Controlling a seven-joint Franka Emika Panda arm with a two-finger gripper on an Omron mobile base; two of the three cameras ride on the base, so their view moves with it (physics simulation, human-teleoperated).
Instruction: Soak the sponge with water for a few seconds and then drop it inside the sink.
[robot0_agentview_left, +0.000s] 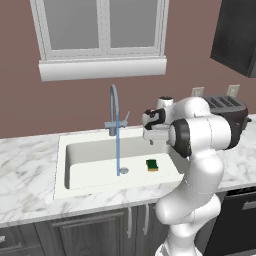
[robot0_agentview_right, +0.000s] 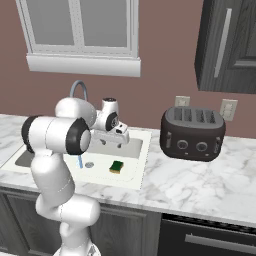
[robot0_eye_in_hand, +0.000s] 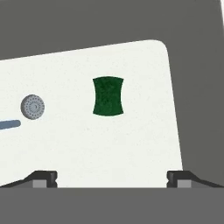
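fingers: we are seeing them standing wide apart, gripping nothing | sponge: lying green side up on the sink floor, beside the drain | water: running from the tap

The marble counter runs along the brown wall, and the white sink is set down into it. A dark toaster sits on the counter to the right of the sink (near the wall). The sponge lies flat on the sink floor, green side up, a little way from the round drain.
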